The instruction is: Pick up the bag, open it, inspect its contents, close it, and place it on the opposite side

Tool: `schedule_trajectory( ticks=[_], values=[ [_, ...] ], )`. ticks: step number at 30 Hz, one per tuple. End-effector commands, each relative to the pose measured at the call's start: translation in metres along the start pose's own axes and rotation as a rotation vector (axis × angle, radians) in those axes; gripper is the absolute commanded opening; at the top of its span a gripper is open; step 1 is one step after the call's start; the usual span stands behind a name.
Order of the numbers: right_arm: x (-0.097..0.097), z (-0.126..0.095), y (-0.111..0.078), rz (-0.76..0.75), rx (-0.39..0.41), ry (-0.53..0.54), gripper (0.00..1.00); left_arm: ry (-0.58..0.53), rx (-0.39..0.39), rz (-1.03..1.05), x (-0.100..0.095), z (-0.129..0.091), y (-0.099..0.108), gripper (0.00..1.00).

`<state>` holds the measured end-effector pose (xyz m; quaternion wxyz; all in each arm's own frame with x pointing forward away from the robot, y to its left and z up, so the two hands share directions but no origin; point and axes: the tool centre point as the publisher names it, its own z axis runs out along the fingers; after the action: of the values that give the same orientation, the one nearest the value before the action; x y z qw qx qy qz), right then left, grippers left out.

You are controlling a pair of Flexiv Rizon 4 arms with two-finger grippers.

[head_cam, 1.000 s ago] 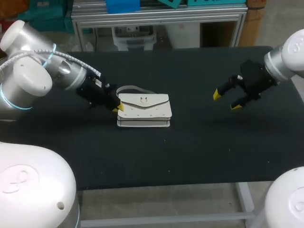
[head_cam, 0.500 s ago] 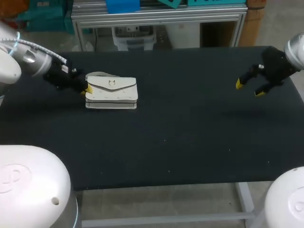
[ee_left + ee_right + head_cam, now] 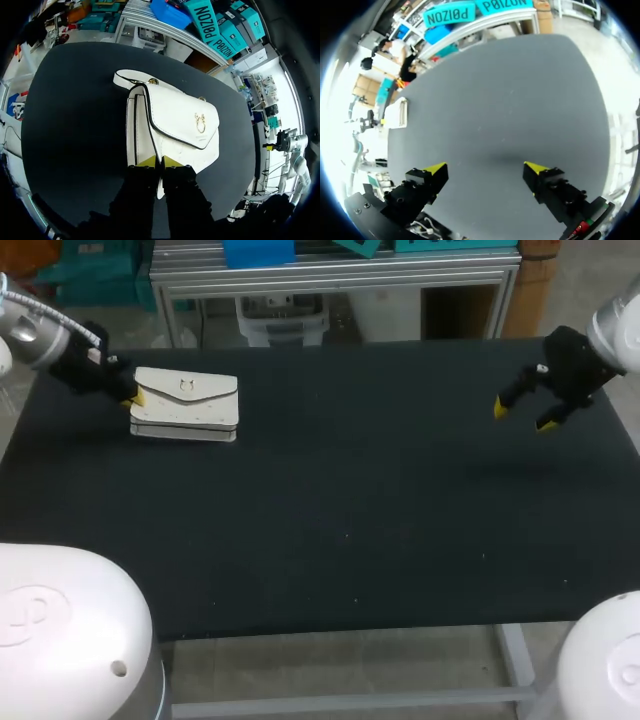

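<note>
A white flap bag (image 3: 185,405) with a small gold clasp lies closed and flat at the far left of the black table (image 3: 350,500). My left gripper (image 3: 130,396) is shut on the bag's left end. In the left wrist view the two yellow tips of the left gripper (image 3: 159,161) pinch the near edge of the bag (image 3: 175,117), and its strap (image 3: 125,75) curls out past the far end. My right gripper (image 3: 520,416) hangs open above the table's right side, far from the bag. The right wrist view shows the right gripper (image 3: 485,170) with nothing between its fingers and the bag (image 3: 396,114) small across the table.
The dark tabletop (image 3: 510,100) between the two grippers holds no other objects. The bag sits close to the table's left and back edges.
My left arm has carried the bag from the table's middle to its far left and back. My right arm has drawn away to the right, still open.
</note>
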<state>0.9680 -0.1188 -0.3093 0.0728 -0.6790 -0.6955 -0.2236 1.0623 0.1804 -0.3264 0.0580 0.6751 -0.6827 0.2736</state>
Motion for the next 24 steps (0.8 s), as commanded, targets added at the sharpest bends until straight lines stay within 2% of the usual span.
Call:
schedule_trajectory(
  ticks=[1,3,20,24],
  values=[
    [0.001,-0.003,0.003,0.010,-0.007,-0.022,1.00,0.008,-0.076,0.027,-0.024,-0.002,-0.017,0.00],
    [0.001,-0.003,0.003,0.010,-0.007,-0.022,1.00,-0.036,-0.095,0.029,-0.038,-0.005,-0.019,0.00],
    [0.001,-0.003,0.003,0.010,-0.007,-0.022,1.00,-0.036,-0.095,0.029,-0.038,-0.005,-0.019,0.00],
    [0.001,-0.003,0.003,0.010,-0.007,-0.022,1.00,-0.010,-0.093,0.011,-0.059,-0.021,-0.034,0.00]
  ],
)
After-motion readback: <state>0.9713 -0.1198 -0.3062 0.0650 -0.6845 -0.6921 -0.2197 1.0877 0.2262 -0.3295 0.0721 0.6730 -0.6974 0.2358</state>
